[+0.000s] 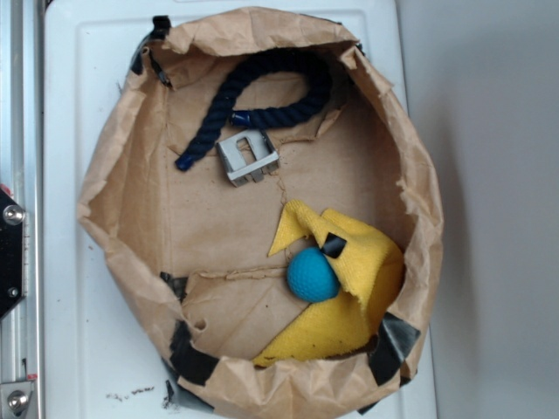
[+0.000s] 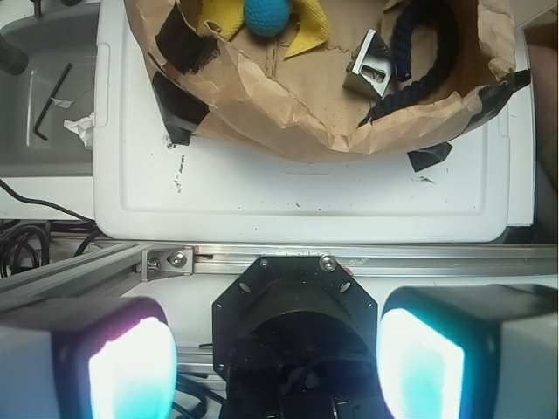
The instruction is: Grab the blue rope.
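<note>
The blue rope (image 1: 262,83) is a thick dark navy twisted rope. It lies curved at the top of a brown paper basin (image 1: 122,201), and one end rests beside a metal clip (image 1: 248,156). In the wrist view the rope (image 2: 419,52) shows at the top right, partly behind the paper rim. My gripper (image 2: 275,367) is open and empty. Its two glowing pads (image 2: 131,371) stand wide apart over the robot's black base, well short of the basin. The gripper is not in the exterior view.
A turquoise ball (image 1: 312,274) rests on a yellow cloth (image 1: 358,288) at the basin's lower right. The basin sits on a white tray (image 2: 297,188). An aluminium rail (image 2: 367,260) runs in front of the tray. An Allen key (image 2: 48,100) lies at left.
</note>
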`<state>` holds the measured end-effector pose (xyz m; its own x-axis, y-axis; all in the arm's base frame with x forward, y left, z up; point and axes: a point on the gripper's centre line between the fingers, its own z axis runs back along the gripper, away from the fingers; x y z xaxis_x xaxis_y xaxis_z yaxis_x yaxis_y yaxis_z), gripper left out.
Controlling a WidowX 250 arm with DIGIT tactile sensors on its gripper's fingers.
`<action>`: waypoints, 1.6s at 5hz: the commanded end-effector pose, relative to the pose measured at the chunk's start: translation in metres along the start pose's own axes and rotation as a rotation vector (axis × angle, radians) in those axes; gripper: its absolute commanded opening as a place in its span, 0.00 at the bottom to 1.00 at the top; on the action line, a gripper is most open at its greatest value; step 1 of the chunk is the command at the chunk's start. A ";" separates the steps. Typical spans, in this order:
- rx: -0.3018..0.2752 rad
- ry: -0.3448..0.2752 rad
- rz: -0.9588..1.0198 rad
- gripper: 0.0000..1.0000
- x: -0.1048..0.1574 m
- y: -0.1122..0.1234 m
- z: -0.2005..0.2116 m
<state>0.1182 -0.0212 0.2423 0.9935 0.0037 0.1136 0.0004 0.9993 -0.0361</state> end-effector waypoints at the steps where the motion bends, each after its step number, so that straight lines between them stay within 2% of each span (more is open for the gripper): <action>1: 0.000 0.000 0.000 1.00 0.000 0.000 0.000; 2: 0.075 0.048 0.092 1.00 0.033 -0.003 -0.009; 3: 0.078 0.098 0.214 1.00 0.076 0.012 -0.028; 5: -0.008 -0.082 0.199 1.00 0.113 0.061 -0.062; 6: 0.006 -0.056 0.265 1.00 0.122 0.090 -0.082; 8: 0.006 -0.056 0.265 1.00 0.122 0.090 -0.082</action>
<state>0.2449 0.0595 0.1551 0.9622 0.2531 0.1005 -0.2473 0.9666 -0.0672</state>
